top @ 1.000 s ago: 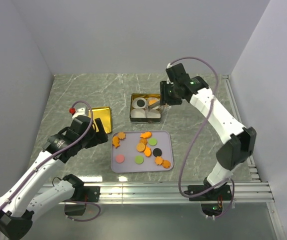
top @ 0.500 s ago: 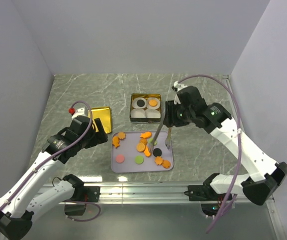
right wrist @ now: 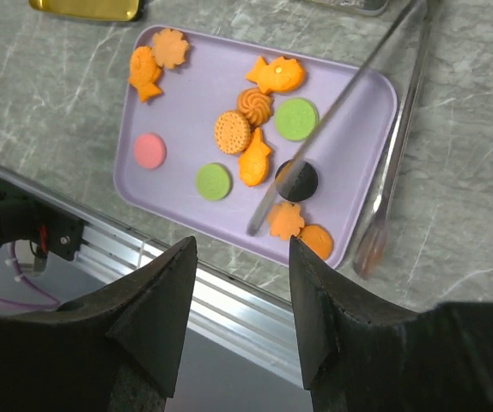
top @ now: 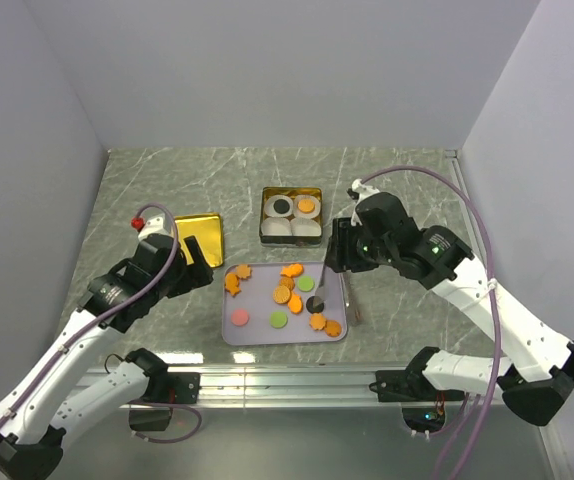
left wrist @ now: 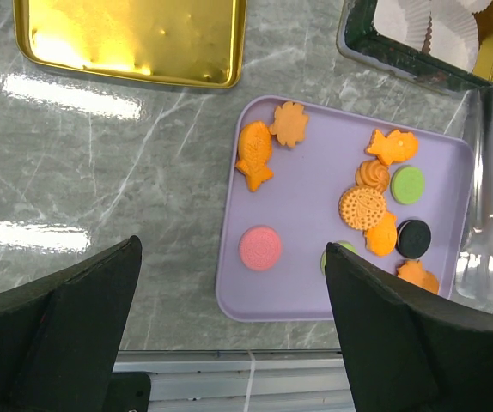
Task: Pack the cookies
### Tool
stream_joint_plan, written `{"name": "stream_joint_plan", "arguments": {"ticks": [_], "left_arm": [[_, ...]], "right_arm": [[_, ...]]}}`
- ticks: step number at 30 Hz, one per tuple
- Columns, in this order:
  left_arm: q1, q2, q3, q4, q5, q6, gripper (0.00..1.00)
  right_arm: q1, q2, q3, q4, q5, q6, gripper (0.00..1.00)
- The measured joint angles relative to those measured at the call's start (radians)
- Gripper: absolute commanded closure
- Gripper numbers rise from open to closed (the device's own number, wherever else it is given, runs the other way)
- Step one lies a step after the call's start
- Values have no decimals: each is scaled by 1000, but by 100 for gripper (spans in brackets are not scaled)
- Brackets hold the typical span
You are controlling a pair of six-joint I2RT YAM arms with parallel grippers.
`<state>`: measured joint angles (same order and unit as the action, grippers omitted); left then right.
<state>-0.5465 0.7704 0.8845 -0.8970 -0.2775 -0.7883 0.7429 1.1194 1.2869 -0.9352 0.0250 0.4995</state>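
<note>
The cookies (top: 295,303) lie scattered on a lilac tray (top: 257,300): mostly orange, plus two green, one pink (left wrist: 260,248) and one black (right wrist: 298,180). A gold tin (top: 263,215) behind the tray holds white paper cups, one with a black cookie (top: 281,206), one with an orange cookie (top: 307,207). Metal tongs (top: 351,300) slant down from under my right gripper (top: 332,258). One arm (right wrist: 332,112) ends at the black cookie, the other on the table right of the tray. The tongs are held between the right fingers (right wrist: 240,245). My left gripper (left wrist: 232,249) is open and empty, left of the tray.
A gold lid (top: 205,235) lies left of the tin, beside my left arm. An aluminium rail (top: 317,375) runs along the near table edge. Grey walls close in the left, back and right sides.
My right arm swung from over the tin to the tray's right side. The tongs came along and spread, one tip at the black cookie. An orange cookie still lies in a cup.
</note>
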Motion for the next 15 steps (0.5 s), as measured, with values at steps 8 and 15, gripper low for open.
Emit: {"name": "stream_joint_plan", "arguments": {"ticks": [8, 15], "left_arm": [[0, -17, 0, -1, -6, -2, 6], [0, -19, 0, -1, -8, -3, 7]], "right_arm": [[1, 75, 16, -9, 63, 9, 42], [-90, 331, 34, 14, 121, -3, 36]]}}
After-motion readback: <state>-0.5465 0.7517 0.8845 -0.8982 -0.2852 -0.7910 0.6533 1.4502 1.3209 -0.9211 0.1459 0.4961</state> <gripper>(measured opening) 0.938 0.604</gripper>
